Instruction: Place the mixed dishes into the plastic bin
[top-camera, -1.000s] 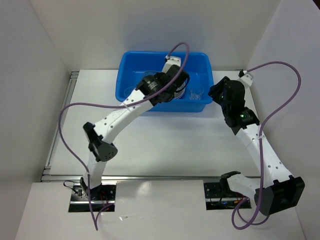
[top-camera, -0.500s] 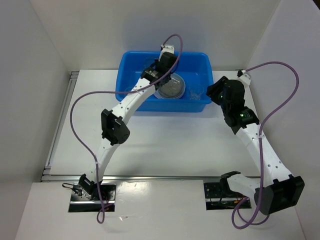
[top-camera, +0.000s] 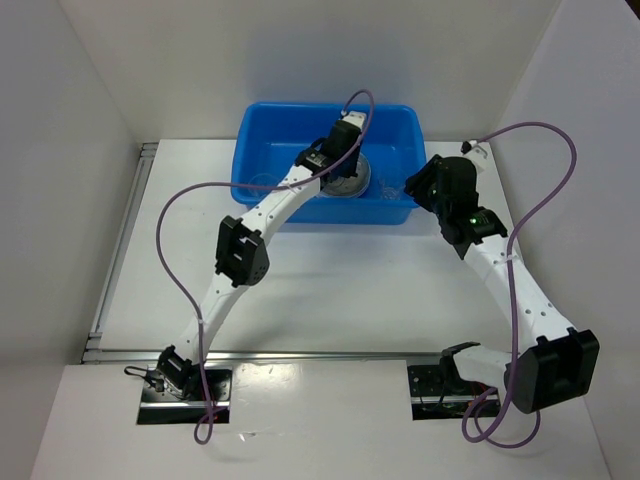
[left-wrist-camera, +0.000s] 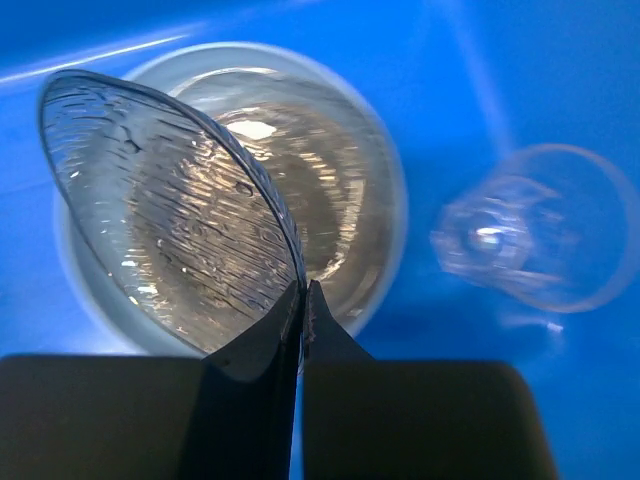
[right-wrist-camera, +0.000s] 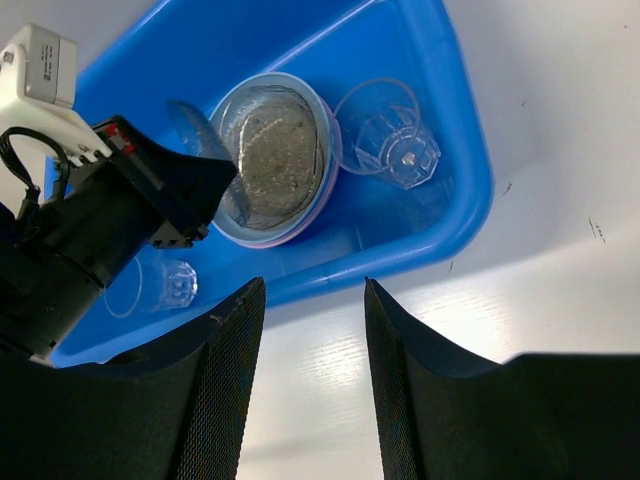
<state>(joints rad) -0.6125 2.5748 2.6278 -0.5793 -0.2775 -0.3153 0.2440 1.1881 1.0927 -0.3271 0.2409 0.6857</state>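
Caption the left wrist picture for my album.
Left claw pinches a translucent plate by its rim over stacked plates in the blue bin, a clear cup beside them.

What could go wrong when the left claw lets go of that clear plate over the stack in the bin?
The plate hangs tilted in the left claw, pinched only at its rim, so it may slip early or land on edge instead of flat on the stack. It might also slide off into the cup standing beside the stack.
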